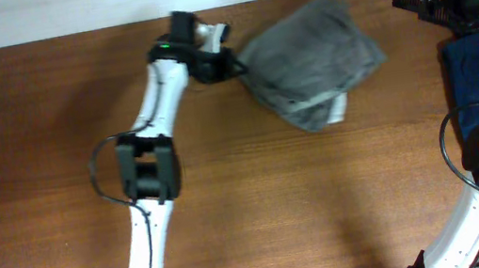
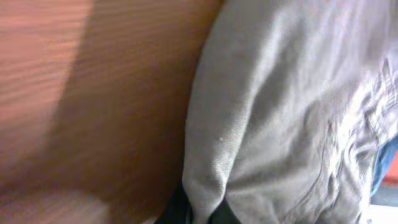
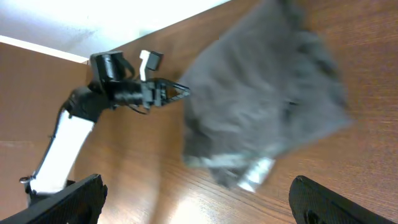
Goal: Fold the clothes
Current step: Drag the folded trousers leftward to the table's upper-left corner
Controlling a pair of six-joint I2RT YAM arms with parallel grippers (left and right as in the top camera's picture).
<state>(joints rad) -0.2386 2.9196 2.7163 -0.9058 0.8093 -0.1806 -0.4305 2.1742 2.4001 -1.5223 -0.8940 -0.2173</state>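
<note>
A: Item: the clothes (image 1: pixel 314 61). Location?
B: Far middle of the tabletop (image 1: pixel 279 204), bunched in a rough fold, white label (image 1: pixel 339 110) at the near edge.
A: Tools?
B: My left tool (image 1: pixel 237 63): pinched narrow on the garment's left edge. My right tool (image 3: pixel 198 199): jaws wide, holding nothing, well apart from the cloth.
A: Handling note?
B: My judgement: lift the pinched edge low and draw it across evenly, without dragging the whole pile.

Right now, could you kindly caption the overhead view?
The left arm, jaws shut, pinches the grey garment on a wooden table.
</note>
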